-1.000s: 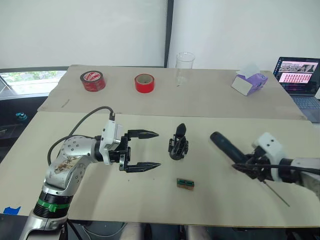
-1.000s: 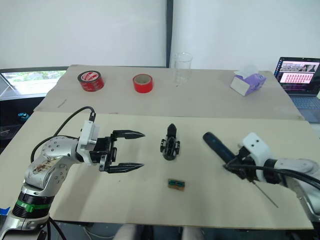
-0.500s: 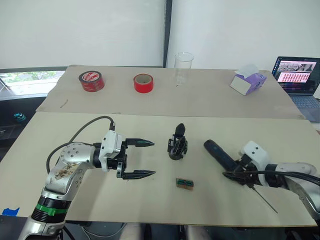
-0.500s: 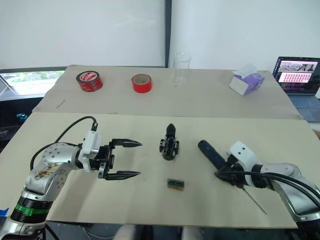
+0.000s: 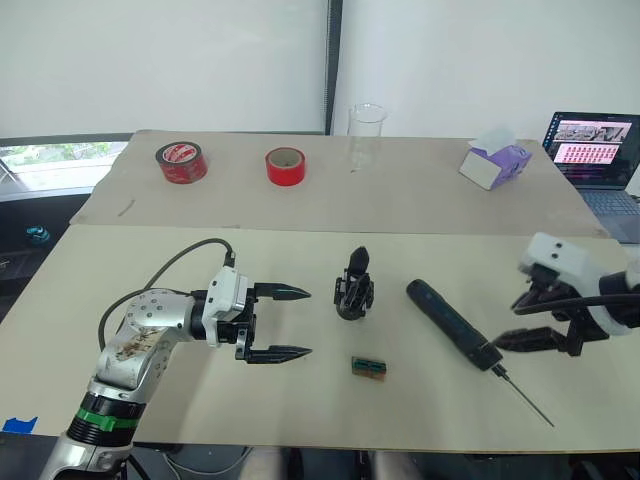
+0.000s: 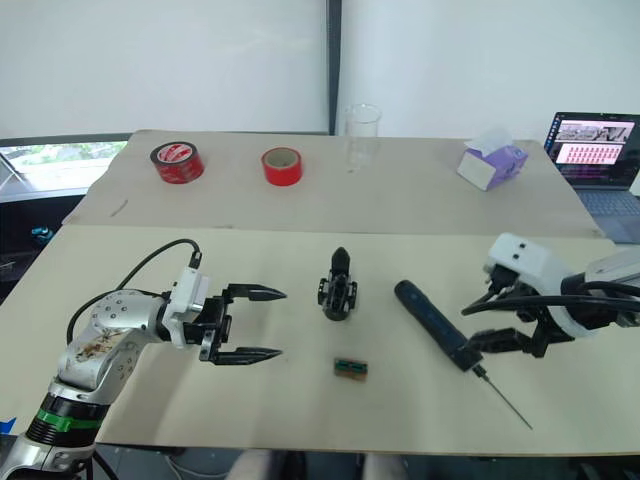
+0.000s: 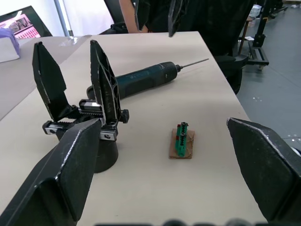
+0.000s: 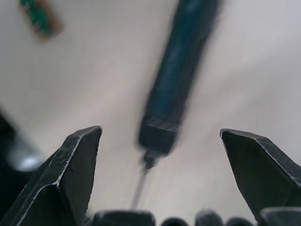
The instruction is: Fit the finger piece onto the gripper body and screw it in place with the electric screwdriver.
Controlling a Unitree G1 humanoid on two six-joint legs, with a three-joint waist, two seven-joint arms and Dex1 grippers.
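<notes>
Beside right gripper (image 6: 478,322): electric screwdriver (image 6: 431,323).

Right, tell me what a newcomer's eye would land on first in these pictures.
Probably the electric screwdriver, lying loose on the table with the right gripper open beside its bit end, not touching it. Next comes the gripper body, standing upright mid-table, with the left gripper open to its left. Two red tape rolls at the far edge add strong colour.
</notes>
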